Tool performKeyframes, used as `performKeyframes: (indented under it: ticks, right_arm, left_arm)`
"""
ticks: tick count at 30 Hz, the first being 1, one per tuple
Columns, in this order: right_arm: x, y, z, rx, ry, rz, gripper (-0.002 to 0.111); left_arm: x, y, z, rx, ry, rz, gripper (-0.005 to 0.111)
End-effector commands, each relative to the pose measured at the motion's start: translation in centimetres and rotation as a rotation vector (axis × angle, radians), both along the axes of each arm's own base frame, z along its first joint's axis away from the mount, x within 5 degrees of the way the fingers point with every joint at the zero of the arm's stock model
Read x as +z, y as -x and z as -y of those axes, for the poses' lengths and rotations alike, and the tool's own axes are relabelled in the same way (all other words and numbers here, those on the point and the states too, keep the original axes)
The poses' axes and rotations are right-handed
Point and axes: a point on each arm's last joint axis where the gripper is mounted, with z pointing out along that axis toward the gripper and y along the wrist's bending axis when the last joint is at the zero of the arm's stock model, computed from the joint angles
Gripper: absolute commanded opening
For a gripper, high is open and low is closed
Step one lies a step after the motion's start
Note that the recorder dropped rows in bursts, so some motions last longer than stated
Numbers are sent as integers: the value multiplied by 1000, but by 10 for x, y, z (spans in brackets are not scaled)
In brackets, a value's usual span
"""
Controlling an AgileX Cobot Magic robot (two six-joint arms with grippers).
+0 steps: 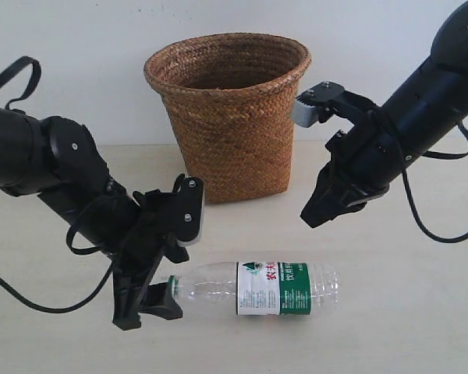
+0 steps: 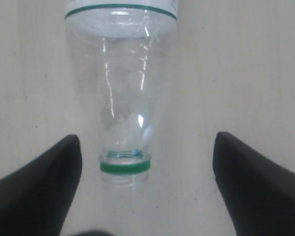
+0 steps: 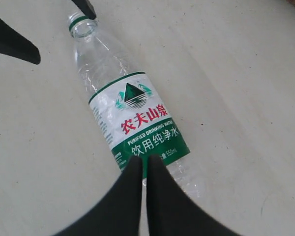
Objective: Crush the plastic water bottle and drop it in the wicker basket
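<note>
The plastic water bottle (image 1: 257, 287) lies on its side on the pale table, neck pointing left, with a green-and-white label. Its neck carries a green ring (image 2: 125, 167) and the mouth looks uncapped. My left gripper (image 1: 150, 305) is open, low at the table, one finger on each side of the neck without touching it (image 2: 147, 142). My right gripper (image 1: 312, 218) is shut and empty, hanging in the air above the bottle's right part; in its wrist view the closed tips (image 3: 144, 162) overlap the label's lower edge. Behind stands the wicker basket (image 1: 230, 117), upright.
The table (image 1: 405, 312) is bare to the right of the bottle and in front of it. A white wall rises behind the basket. Black cables loop from both arms, one hanging in the air at the lower left (image 1: 31, 300).
</note>
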Motion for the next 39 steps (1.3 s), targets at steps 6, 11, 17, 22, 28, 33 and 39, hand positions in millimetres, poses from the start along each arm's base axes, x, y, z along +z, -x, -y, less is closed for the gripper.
performKeyframes:
  ticks: [6, 11, 17, 22, 28, 33, 39]
  right_arm:
    - [1, -2, -1, -6, -8, 7, 0]
    - [-19, -8, -4, -35, 2, -64, 0]
    - [-35, -19, -12, -123, -79, -105, 0]
    - [-46, -18, -25, -139, -97, -168, 0]
    - [-65, -10, -53, -124, -72, -201, 0]
    - [-78, -7, -64, -136, -56, -236, 0]
    - [-89, -9, -65, -153, -38, -259, 0]
  left_arm:
    - [-23, -8, 7, 0, -6, 26, 66]
    - [-29, -9, 8, 12, -4, 13, 43]
    - [-35, -8, 8, -7, -18, 1, 5]
    - [-35, -9, 8, -7, -18, 1, 4]
    - [-35, -9, 8, -6, -18, 3, 4]
    - [-35, -9, 8, 3, -17, -1, 4]
    - [-35, -9, 8, 14, -15, -6, 4]
